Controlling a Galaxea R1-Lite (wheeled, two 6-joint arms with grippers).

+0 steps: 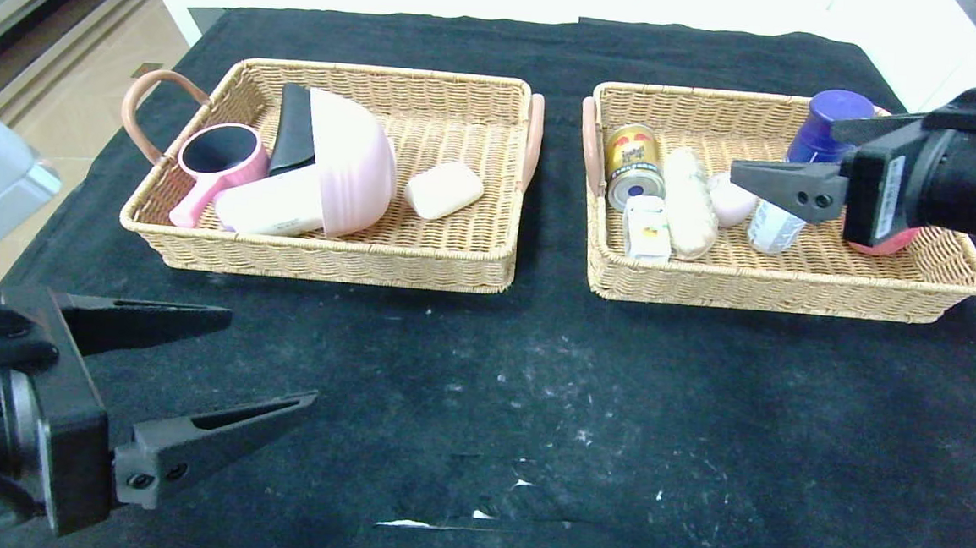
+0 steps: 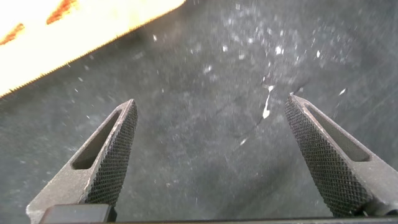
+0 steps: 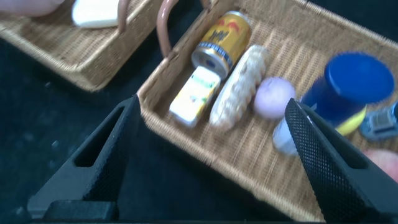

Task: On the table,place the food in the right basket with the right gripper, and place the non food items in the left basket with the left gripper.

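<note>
Black cloth covers the bench [image 1: 480,409], whose open stretch before the baskets carries no loose item in any view. Right end effector [image 1: 785,189], jaws wide and holding nothing, hangs above the right basket [image 1: 792,288]; directly beneath and just ahead of it lie the food items: bottle [image 1: 818,137], can [image 1: 633,166], roll [image 1: 689,203] and carton [image 1: 648,227], long axes running front to back. Left end effector [image 1: 267,358], likewise wide and empty, hovers low over bare cloth, well apart from the left basket [image 1: 328,256], which holds the soap [image 1: 444,190], bowl [image 1: 351,164] and scoop [image 1: 215,160]. Sorting appears complete; neither arm has a target nearer than the other.
</note>
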